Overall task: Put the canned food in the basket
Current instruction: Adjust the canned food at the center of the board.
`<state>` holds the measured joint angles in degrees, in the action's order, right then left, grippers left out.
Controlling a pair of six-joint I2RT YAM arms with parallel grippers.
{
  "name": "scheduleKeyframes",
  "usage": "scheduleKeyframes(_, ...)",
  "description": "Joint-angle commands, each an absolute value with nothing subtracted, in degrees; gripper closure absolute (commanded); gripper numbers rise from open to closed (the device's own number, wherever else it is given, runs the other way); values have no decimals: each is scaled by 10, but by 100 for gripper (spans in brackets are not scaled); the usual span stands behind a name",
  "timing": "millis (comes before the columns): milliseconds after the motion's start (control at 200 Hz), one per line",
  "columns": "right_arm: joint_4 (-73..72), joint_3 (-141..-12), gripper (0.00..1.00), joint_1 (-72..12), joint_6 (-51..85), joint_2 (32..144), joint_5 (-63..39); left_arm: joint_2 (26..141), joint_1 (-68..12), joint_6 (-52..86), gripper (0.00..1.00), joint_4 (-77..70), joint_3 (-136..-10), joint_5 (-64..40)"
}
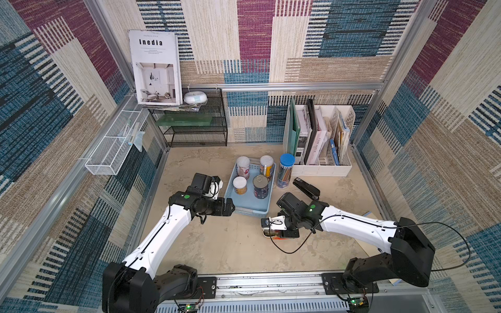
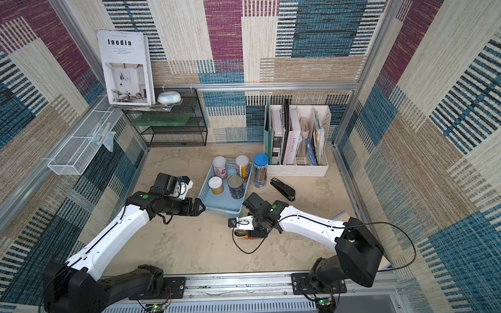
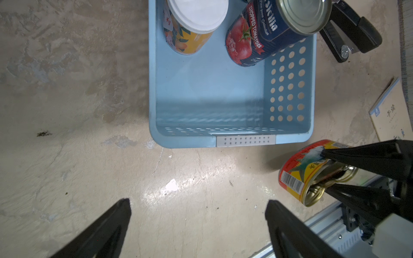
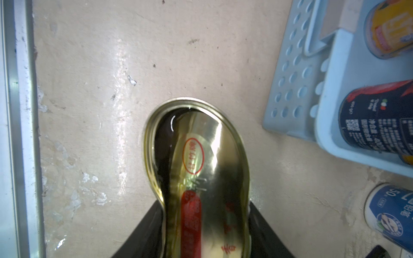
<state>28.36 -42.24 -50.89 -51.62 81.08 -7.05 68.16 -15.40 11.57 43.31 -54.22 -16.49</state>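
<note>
The light blue basket [image 1: 252,212] [image 2: 220,212] stands mid-table and holds several upright cans, among them a short yellow one [image 3: 190,38] and a silver-topped tomato tin [image 3: 263,38]. In front of its near right corner, a flat oval gold tin with a red label [image 4: 201,152] [image 3: 295,176] rests on the table. My right gripper [image 4: 204,205] [image 1: 273,233] is open around it, one finger at each long side. My left gripper [image 3: 197,201] [image 1: 231,207] is open and empty, by the basket's near left corner.
Right of the basket stand a blue-lidded cylinder of pencils [image 1: 286,170] and a black stapler [image 1: 306,188]. A white file organiser [image 1: 320,141] and a black mesh shelf [image 1: 195,124] line the back. A notebook [image 3: 391,111] lies at the right; a metal rail [image 1: 271,284] runs along the front.
</note>
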Motion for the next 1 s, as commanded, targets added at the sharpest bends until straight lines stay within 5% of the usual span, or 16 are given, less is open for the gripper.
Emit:
scheduleKeyframes(0,274,-429,5,-509,-498,811,-55,683,-153,110,1,424,-546,-175)
scheduleKeyframes(295,279,-438,24,-515,-468,807,-44,683,-151,108,1,424,-548,-178)
scheduleKeyframes(551,275,-433,30,-515,-454,823,-51,683,-149,107,1,424,-548,-178)
scheduleKeyframes(741,277,-461,49,-517,-429,822,-41,683,-149,107,1,424,-548,-178)
scheduleKeyframes(997,308,-517,52,-522,-407,812,-49,682,-148,107,1,425,-548,-178)
